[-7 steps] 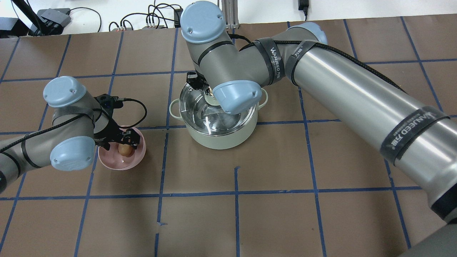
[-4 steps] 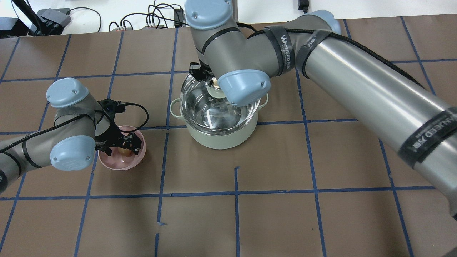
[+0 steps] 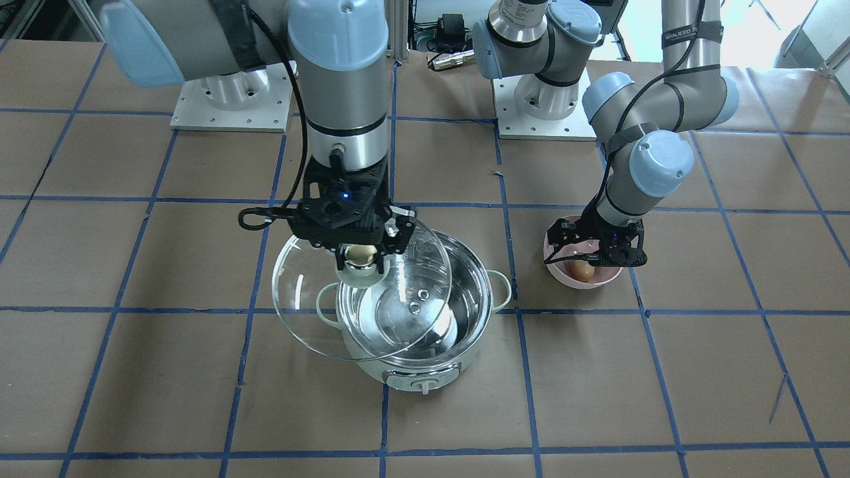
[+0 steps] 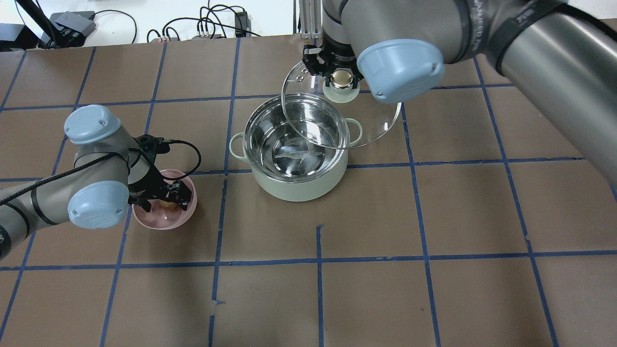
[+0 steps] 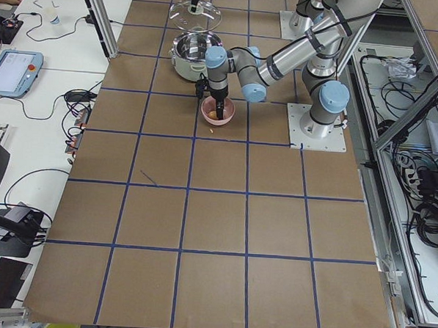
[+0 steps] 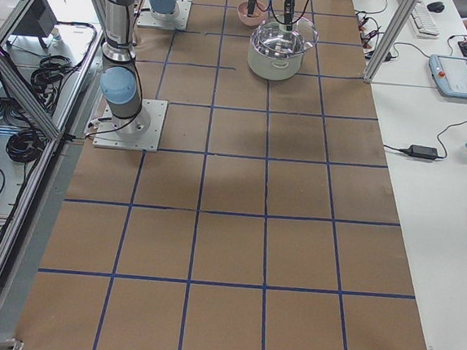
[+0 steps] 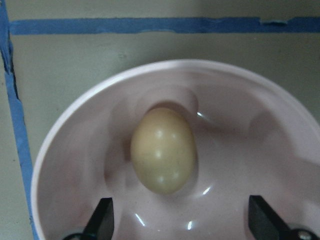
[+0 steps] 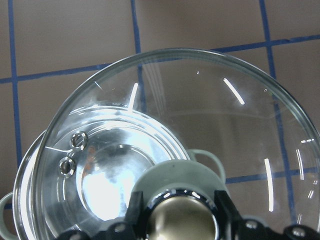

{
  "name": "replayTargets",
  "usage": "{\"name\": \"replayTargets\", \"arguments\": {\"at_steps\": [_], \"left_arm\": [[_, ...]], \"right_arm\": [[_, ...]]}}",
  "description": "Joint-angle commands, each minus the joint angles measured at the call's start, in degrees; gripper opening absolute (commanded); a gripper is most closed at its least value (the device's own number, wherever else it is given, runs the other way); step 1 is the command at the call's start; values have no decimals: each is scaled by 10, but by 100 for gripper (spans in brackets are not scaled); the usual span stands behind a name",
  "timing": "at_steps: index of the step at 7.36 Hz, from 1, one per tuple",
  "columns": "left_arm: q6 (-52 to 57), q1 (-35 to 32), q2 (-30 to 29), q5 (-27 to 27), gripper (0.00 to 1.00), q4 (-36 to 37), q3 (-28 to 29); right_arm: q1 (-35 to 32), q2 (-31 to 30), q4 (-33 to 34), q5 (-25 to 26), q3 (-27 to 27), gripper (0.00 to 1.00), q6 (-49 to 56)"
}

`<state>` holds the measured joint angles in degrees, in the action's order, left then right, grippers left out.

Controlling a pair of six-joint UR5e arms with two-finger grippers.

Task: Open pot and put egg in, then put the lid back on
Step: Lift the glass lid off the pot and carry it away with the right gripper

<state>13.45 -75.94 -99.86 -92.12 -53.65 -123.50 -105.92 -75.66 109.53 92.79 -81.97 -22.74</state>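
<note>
The mint-green pot (image 4: pixel 299 189) stands open mid-table, its steel inside bare; it also shows in the front view (image 3: pixel 425 372). My right gripper (image 4: pixel 339 76) is shut on the knob of the glass lid (image 4: pixel 366 126) and holds it tilted above and beyond the pot's far right rim. The front view shows the lid (image 3: pixel 312 318) overlapping the pot. The brown egg (image 7: pixel 162 150) lies in the pink bowl (image 7: pixel 250 115). My left gripper (image 4: pixel 163 201) is open and low in the bowl, its fingertips (image 7: pixel 102 220) on either side of the egg and short of it.
The pink bowl (image 4: pixel 187 212) sits left of the pot. Cables and boxes (image 4: pixel 72 24) lie on the white strip past the table's far edge. Blue tape lines grid the brown table top (image 4: pixel 366 217).
My right gripper has lifted the lid off the pot and carried it up and to the far right. My left gripper has stayed low in the bowl over the egg.
</note>
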Motion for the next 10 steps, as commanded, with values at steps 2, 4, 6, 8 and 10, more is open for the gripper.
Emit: {"name": "replayTargets", "arguments": {"at_steps": [2, 4, 6, 8, 10], "left_arm": [[1, 0, -3, 2, 95, 0, -2], [2, 0, -3, 2, 94, 7, 0], [8, 0, -4, 11, 94, 46, -4], [42, 0, -9, 11, 91, 99, -14], [66, 0, -11, 18, 89, 168, -33]], "right_arm": [[104, -55, -72, -25, -2, 29, 95], [136, -70, -103, -23, 1, 31, 153], [163, -79, -120, -26, 2, 30, 170], [185, -89, -136, -24, 2, 30, 197], [198, -89, -136, -24, 5, 30, 200]]}}
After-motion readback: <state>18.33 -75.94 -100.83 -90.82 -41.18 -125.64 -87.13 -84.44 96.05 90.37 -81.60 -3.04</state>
